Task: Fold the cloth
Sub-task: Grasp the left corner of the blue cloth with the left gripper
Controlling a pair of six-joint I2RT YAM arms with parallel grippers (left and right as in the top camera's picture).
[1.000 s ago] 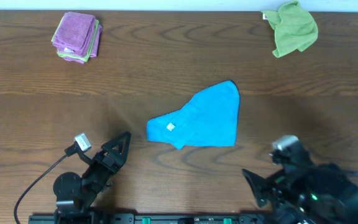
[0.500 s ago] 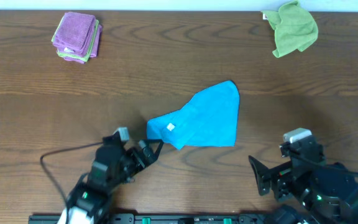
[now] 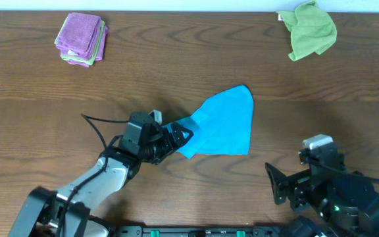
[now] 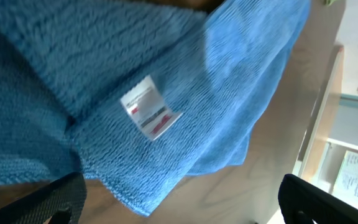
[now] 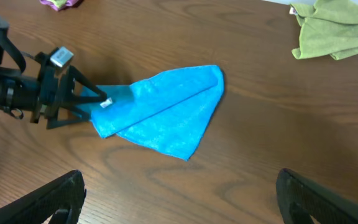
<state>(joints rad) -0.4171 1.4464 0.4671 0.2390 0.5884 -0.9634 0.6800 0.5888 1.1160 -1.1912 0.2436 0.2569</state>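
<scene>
So here's where we're at. The blue cloth [image 3: 224, 122] is sitting roughly in the middle of the tabletop [image 3: 176, 72]. It's not flat. It lies in a rough triangle, with one layer doubled over another. The wide end is on the right, with a peak pointing to the far side. It narrows down to a corner on the left.

That left corner has the little white tag [image 4: 149, 107] on it, face up, with some red and dark print we can't read.

The left tool [image 3: 184, 133] is reached out low over the tabletop, right at that tagged corner. Its jaws are spread wide, one on each side of the corner, and nothing is pinched. In the left wrist view the terry fills the left and upper middle of the picture, with the two dark fingers [image 4: 55, 199] sitting out at the bottom corners. We honestly can't tell if the tips are touching the fabric or just above it.

The right tool [image 3: 278, 187] is parked at the near right edge, well apart from the cloth. Its jaws are wide too, with nothing between them.

Other stuff on there: a folded purple cloth [image 3: 81, 36] at the far left, stacked on something green, and a crumpled olive-green cloth [image 3: 311, 29] at the far right. Both are well away from the blue one.
</scene>
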